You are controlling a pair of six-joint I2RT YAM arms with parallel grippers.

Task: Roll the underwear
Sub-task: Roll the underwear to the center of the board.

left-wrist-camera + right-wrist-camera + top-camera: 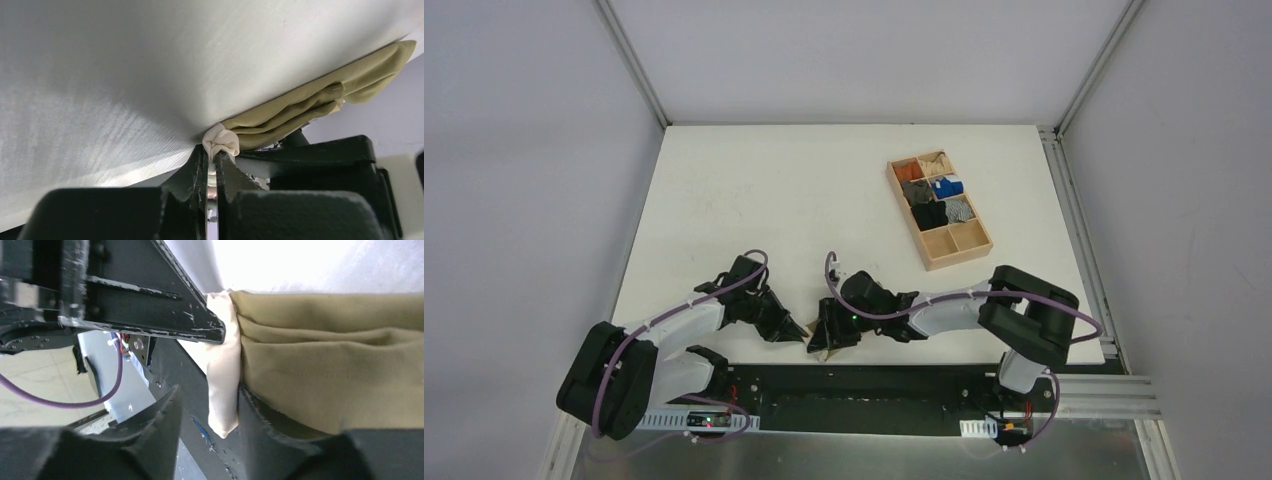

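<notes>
- White table (754,200) between plain grey walls (524,150), with both arms bent in toward its near edge
- Left gripper (212,156): fingers pressed together, pinching a bunched knot of the cream waistband (221,141)
- Right gripper (210,392): fingers apart; the waistband's end lies against one finger with a clear gap to the other, so I'd say it grips nothing
- The underwear (320,100) lies right at the table's near edge between the two grippers, gathered in long, loose olive folds
- Progress, as I judge it: the cloth is gathered lengthwise, but I see no tight roll, so most of the rolling looks left to do
- Count: one underwear, two grippers, one wooden tray (954,263) well apart at the far right, with eight compartments
- Small bundles (948,186) fill five or six of those compartments, and the nearest two hold nothing
</notes>
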